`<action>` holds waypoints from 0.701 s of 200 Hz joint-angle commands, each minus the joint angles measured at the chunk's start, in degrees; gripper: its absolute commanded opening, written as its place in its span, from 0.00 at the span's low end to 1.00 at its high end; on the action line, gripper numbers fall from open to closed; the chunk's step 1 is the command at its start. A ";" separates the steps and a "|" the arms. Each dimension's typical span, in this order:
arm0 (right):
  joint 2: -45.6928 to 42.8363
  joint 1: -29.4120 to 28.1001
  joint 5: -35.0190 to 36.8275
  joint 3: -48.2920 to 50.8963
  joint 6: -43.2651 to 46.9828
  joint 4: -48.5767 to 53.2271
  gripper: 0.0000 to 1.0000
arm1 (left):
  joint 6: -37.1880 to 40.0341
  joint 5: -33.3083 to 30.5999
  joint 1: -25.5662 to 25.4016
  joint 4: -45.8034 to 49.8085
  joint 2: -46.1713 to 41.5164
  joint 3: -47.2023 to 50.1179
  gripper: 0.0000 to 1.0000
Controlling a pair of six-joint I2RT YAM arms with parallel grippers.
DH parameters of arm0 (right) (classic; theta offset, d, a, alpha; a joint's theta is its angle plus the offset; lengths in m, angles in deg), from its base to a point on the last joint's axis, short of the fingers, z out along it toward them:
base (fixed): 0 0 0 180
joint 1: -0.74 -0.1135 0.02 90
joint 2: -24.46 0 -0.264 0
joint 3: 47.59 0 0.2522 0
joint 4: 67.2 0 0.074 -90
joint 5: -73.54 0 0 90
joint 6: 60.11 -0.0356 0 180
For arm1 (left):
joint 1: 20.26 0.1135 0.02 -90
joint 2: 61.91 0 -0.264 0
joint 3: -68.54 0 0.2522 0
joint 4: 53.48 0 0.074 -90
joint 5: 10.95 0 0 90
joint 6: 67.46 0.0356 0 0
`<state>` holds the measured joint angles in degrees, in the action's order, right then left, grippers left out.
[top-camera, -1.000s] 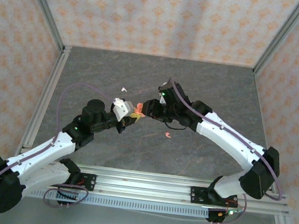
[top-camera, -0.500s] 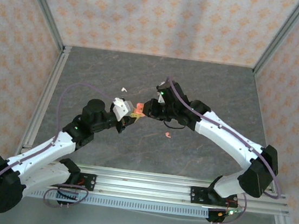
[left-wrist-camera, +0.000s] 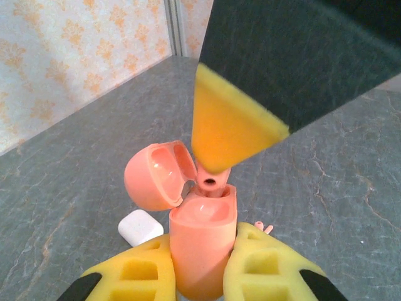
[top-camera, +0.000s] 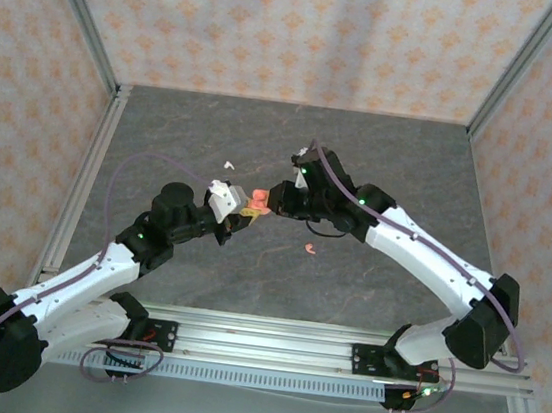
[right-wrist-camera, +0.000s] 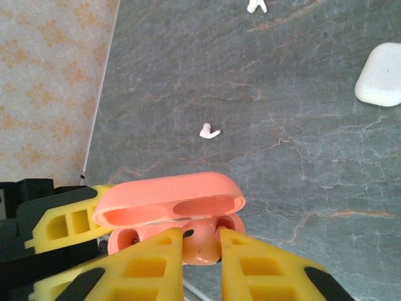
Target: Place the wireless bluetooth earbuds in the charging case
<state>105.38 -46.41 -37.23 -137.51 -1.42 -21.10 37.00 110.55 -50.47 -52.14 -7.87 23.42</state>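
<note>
Two arms meet near the middle of the table, well apart from the patterned walls at its far, left and right edges. Open grey surface lies on every side of them.

The left tool is clamped on the lower body of the coral-pink charging case. It holds the case upright with the lid swung open.

The right tool is closed on one coral-pink earbud. The earbud sits directly above the case, with its lower end at the case's opening.

A second coral-pink earbud lies on the table just near of the tools. A white earbud and a white case lie apart on the table.

The coral-pink case is smooth, rounded, glossy plastic. The tool fingers are yellow pads with cut-out cells. The table is matte with stone-like veining.
</note>
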 commanded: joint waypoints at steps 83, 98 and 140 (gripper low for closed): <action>-5.93 -0.48 -3.98 -1.88 6.07 -1.48 0.16 | -3.72 7.69 1.06 -3.21 1.10 -3.03 0.00; -5.65 -0.48 -5.33 -1.89 6.40 -1.79 0.16 | -4.08 7.85 1.08 -3.48 0.98 -3.06 0.00; -4.83 -0.48 -7.51 -1.21 6.26 -3.42 0.16 | -4.70 8.04 1.10 -3.57 0.54 -2.83 0.00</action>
<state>101.03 -46.48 -42.65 -138.17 3.85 -22.09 33.37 117.17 -49.75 -53.24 -6.89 22.42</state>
